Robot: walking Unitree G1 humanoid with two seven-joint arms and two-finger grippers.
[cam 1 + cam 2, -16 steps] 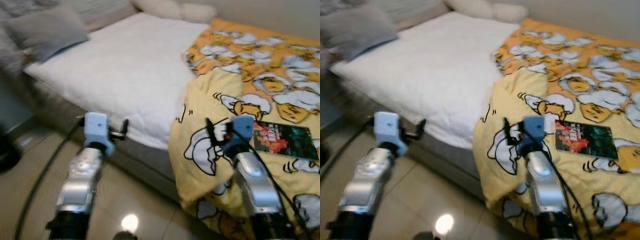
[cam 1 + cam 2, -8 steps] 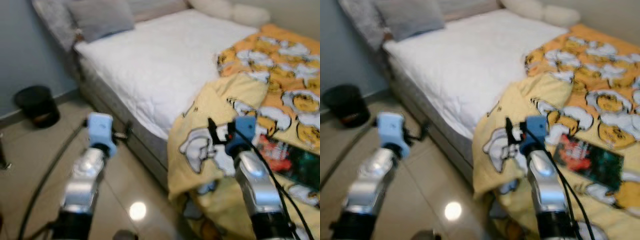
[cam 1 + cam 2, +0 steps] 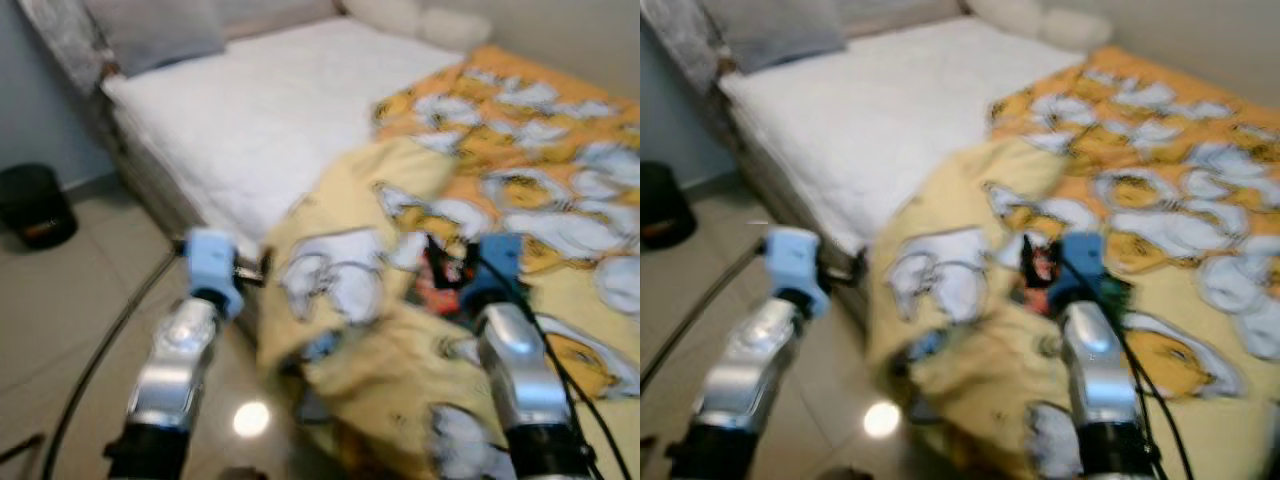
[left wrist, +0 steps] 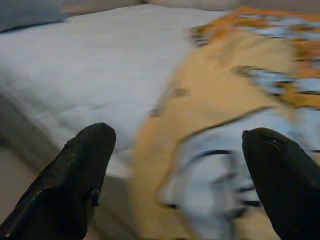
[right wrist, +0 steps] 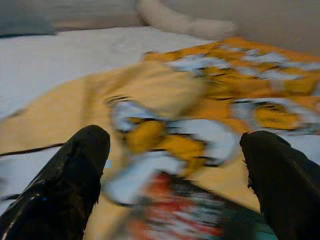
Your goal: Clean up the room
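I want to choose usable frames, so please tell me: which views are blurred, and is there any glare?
Both eye views are motion-blurred, worst on the yellow blanket and book; a lamp glare spot sits on the floor. Both wrist views smear the blanket, while the black fingers stay fairly sharp.

Both arms forward; left end effector, right end effector spread wide.

Blanket on bed's right; bin left.
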